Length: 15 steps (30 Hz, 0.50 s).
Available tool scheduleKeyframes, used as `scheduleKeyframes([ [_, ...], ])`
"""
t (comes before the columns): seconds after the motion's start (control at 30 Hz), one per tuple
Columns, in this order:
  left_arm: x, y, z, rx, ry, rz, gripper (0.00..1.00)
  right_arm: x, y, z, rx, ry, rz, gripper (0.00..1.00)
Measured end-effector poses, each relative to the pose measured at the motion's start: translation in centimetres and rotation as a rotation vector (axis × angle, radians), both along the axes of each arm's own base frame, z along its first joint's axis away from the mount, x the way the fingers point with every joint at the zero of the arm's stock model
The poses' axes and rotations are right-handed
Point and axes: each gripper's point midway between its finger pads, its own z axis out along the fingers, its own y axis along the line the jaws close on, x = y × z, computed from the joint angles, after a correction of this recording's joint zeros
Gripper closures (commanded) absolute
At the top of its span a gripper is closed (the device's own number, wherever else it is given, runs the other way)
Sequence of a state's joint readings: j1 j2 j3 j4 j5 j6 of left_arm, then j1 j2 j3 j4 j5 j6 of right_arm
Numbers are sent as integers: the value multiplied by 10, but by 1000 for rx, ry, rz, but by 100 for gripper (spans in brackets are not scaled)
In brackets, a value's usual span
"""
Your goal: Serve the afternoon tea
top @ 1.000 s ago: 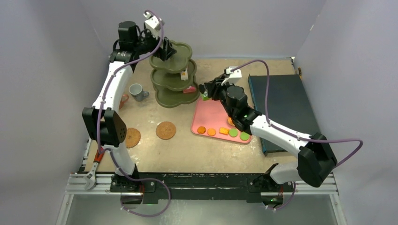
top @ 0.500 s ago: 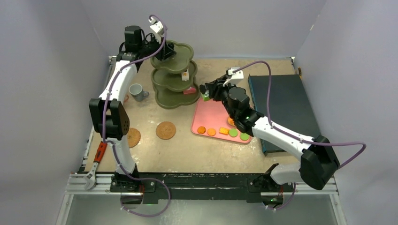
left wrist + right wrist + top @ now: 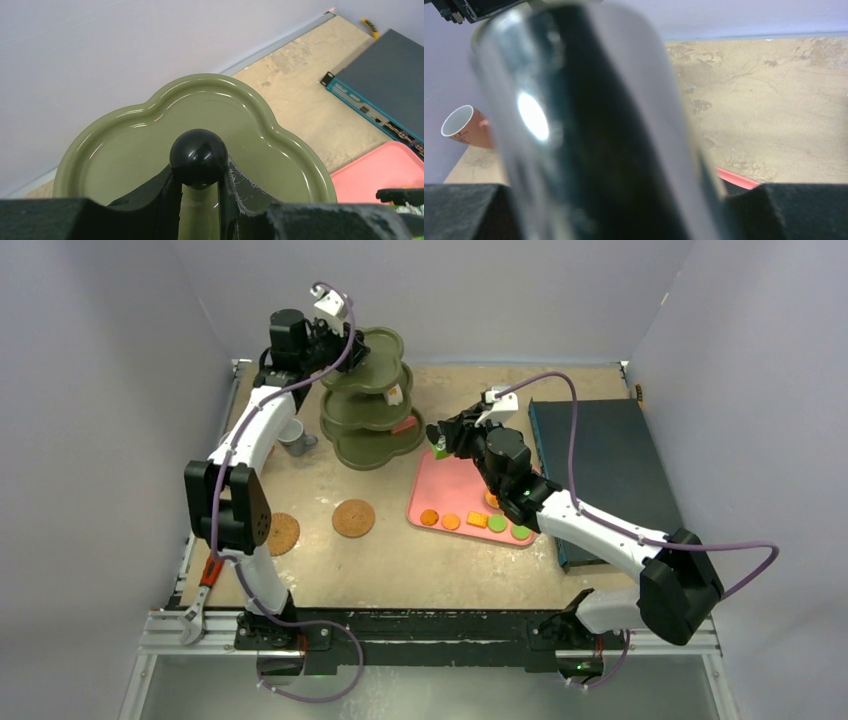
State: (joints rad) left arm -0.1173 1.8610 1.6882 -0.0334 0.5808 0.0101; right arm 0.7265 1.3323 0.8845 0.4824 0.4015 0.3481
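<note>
The olive three-tier stand (image 3: pixel 372 400) stands at the back of the table; its top tier (image 3: pixel 125 150) fills the left wrist view. My left gripper (image 3: pixel 345 340) (image 3: pixel 198 176) is shut on the stem just under the stand's black knob (image 3: pixel 198 156). A white-orange pastry (image 3: pixel 396 395) and a pink one (image 3: pixel 405 426) lie on lower tiers. My right gripper (image 3: pixel 447 437) (image 3: pixel 624 200) is shut on a thick (image 3: pixel 589 125), shiny cylinder with green on it, beside the stand. Orange (image 3: pixel 429 517) and green (image 3: pixel 497 523) pastries lie on the pink tray (image 3: pixel 455 485).
The grey-blue cup (image 3: pixel 293 437) is half hidden behind my left arm; the terracotta cup (image 3: pixel 464 127) shows only in the right wrist view. Two brown coasters (image 3: pixel 353 517) (image 3: pixel 282 533) lie front left. A dark box (image 3: pixel 600 465) sits right, a wrench (image 3: pixel 200 600) at the near-left edge.
My left gripper has shut on the stand's stem under the knob, and the stand's top has shifted slightly back and left. The right arm holds still.
</note>
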Motion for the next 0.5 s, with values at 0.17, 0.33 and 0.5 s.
scheduleKeyframes([
  [0.17, -13, -8, 1, 18, 17, 133, 99, 0, 0, 0, -1, 0, 0, 73],
  [0.33, -17, -18, 0, 6, 47, 221, 96, 1, 0, 1, -3, -7, 1, 73],
  [0.5, -17, -13, -1, -3, 49, 258, 74, 2, 2, 6, 8, -26, 4, 73],
])
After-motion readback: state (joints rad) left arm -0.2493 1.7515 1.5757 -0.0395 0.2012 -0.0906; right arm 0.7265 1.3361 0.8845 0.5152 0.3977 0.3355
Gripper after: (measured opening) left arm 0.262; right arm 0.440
